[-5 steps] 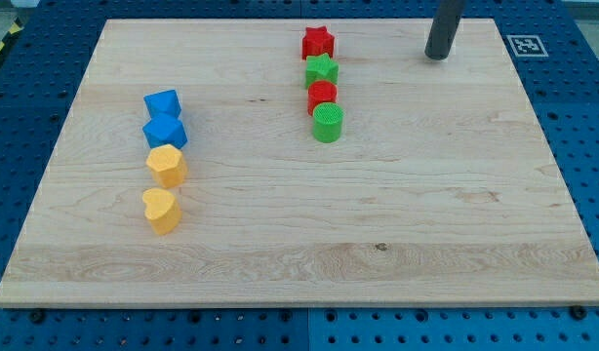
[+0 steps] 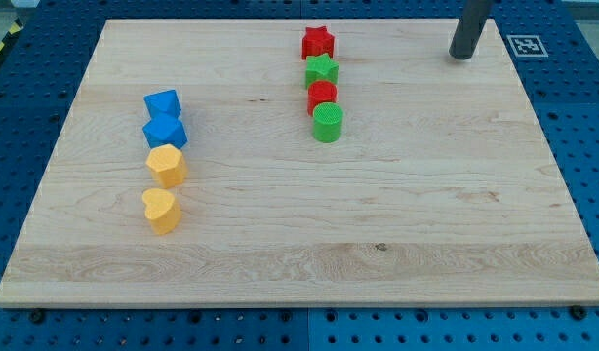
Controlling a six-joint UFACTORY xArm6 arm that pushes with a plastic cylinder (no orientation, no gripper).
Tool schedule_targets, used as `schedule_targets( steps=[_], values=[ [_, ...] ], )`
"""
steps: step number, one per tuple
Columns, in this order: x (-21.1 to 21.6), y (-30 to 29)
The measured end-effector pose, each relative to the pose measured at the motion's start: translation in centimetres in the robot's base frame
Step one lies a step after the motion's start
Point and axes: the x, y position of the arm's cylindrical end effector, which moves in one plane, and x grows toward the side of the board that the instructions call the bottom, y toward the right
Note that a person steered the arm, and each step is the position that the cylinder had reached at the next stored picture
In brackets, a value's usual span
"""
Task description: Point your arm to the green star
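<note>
Rod (image 2: 472,24) top cut off.

- Pale wooden bench (image 2: 378,244), set on a blue pegboard (image 2: 582,146).
- Upper middle, one close column from top down: red star (image 2: 318,42), green star (image 2: 321,70), red block (image 2: 322,96), green cylinder (image 2: 328,124).
- At the view's left, a second column: blue block (image 2: 162,103), blue block (image 2: 165,131), orange block (image 2: 167,165), orange heart (image 2: 161,210).
- Printed marker tag (image 2: 525,44) at top right corner.
</note>
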Motion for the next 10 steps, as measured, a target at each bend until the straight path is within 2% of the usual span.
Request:
schedule_targets(
  steps=[6,7,9,10],
  values=[
    [0.0,0.4],
    [0.4,-2.4],
    [6.2,-13.3],
    [6.2,-13.7]
  ],
)
